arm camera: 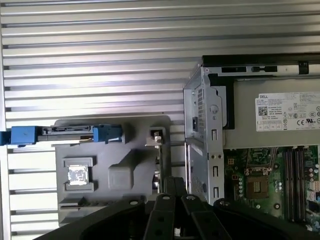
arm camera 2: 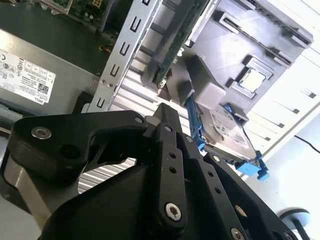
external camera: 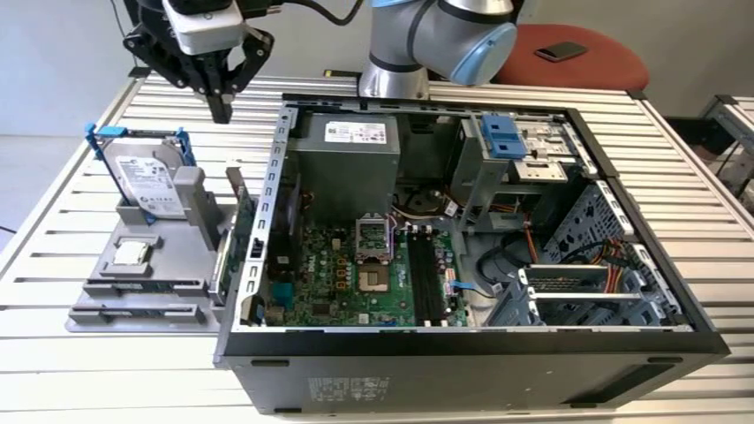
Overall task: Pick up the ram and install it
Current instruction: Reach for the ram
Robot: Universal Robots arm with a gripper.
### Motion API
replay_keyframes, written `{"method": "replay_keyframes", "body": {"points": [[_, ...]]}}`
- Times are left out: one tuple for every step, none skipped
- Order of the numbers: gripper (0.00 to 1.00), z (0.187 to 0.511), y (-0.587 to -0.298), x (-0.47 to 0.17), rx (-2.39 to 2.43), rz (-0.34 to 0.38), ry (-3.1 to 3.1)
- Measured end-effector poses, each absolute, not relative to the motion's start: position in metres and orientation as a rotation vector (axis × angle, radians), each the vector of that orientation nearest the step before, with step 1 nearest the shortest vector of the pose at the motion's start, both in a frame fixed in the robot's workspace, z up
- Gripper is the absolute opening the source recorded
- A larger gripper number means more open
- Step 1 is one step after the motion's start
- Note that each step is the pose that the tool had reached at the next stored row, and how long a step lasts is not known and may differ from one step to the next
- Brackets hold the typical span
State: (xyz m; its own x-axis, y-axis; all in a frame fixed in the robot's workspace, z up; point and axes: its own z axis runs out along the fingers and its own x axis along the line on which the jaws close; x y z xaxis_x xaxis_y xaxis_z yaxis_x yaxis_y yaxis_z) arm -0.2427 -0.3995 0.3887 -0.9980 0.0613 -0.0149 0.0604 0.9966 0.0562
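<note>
My gripper (external camera: 221, 113) hangs above the slatted table behind the grey fixture (external camera: 94, 314), at the exterior view's left of the open computer case (external camera: 471, 353). Its black fingers (arm camera 2: 168, 125) are pressed together with nothing between them. The ram (external camera: 150, 286) looks like a thin dark strip lying in a slot near the fixture's front, well apart from the gripper. The motherboard's long black memory slots (external camera: 425, 283) lie inside the case, and they also appear in the first wrist view (arm camera: 295, 180).
On the fixture stand a silver hard drive in a blue frame (external camera: 147, 181), a small square chip (external camera: 130, 254) and an upright green expansion card (external camera: 244, 238). The case's metal side rail (external camera: 278, 177) rises beside the fixture. A red stool (external camera: 577, 53) stands behind the table.
</note>
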Motion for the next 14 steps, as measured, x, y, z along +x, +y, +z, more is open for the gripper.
{"method": "replay_keyframes", "body": {"points": [[0.0,0.389,-0.4,-0.246,0.094,0.087,3.122],[0.0,0.389,-0.4,-0.248,0.093,0.087,3.122],[0.0,0.389,-0.4,-0.251,0.092,0.087,3.122],[0.0,0.389,-0.4,-0.254,0.091,0.087,3.122],[0.0,0.389,-0.4,-0.257,0.09,0.087,3.123],[0.0,0.389,-0.4,-0.259,0.089,0.087,3.123],[0.0,0.389,-0.4,-0.262,0.088,0.087,3.123],[0.0,0.389,-0.4,-0.265,0.087,0.087,3.123],[0.0,0.389,-0.4,-0.268,0.086,0.087,3.123],[0.0,0.389,-0.4,-0.271,0.085,0.087,3.123],[0.0,0.389,-0.4,-0.274,0.084,0.087,3.123],[0.0,0.389,-0.4,-0.277,0.083,0.087,3.123],[0.0,0.389,-0.4,-0.281,0.082,0.087,3.123],[0.0,0.389,-0.4,-0.284,0.081,0.087,3.123]]}}
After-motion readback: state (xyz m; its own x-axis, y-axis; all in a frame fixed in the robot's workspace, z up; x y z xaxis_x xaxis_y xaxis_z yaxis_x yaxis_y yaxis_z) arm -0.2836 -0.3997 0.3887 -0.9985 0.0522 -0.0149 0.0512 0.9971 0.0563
